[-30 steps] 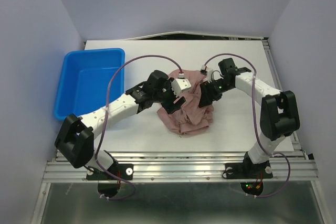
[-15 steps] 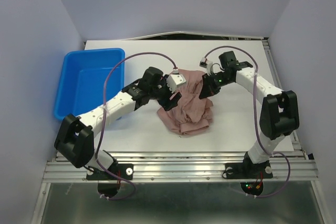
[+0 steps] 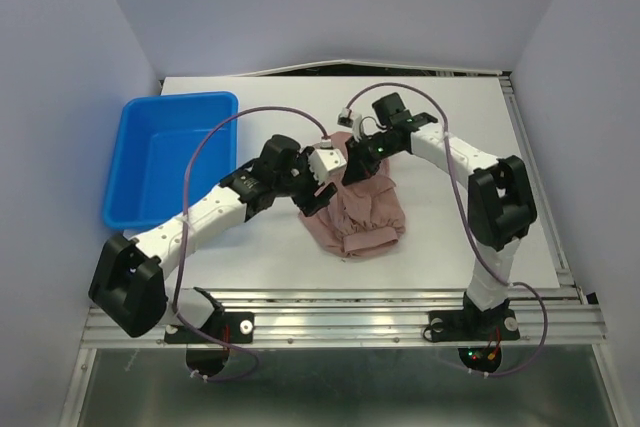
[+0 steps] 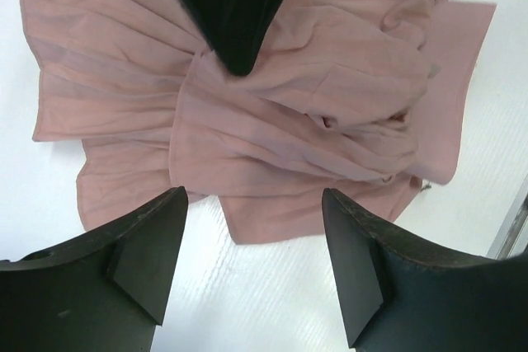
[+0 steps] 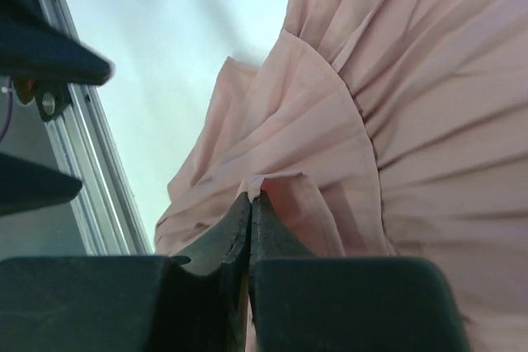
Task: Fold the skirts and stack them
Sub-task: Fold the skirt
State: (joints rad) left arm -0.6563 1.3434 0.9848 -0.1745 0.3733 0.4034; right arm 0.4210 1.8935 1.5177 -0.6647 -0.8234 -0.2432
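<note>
Cloth lies bunched at the middle of the tabletop (image 3: 435, 242). The skirts (image 3: 360, 209) make one dusty-pink heap, with fine pleats running several ways and flaps folded over one another. I cannot tell how many pieces are in it. The near part of the heap rests flat on the white surface, with a ruffled edge spread towards my bases. The far part rises up to where I grip it.

My right end effector (image 5: 250, 200) is pressed together on a small fold at the skirts' edge. From the right wrist the pink fabric shows nipped between the two dark tips, and pleated cloth fans away above and to the right. Overhead, that arm reaches in from the right, bent over the far side of the heap.

My left end effector (image 4: 252, 220) is spread wide with nothing between its fingers (image 4: 153, 245). It hangs over the left side of the heap, and the cloth and bare tabletop show in the gap below it.

The blue bin (image 3: 165, 162) stands on the left of the tabletop, well apart from the skirts.
</note>
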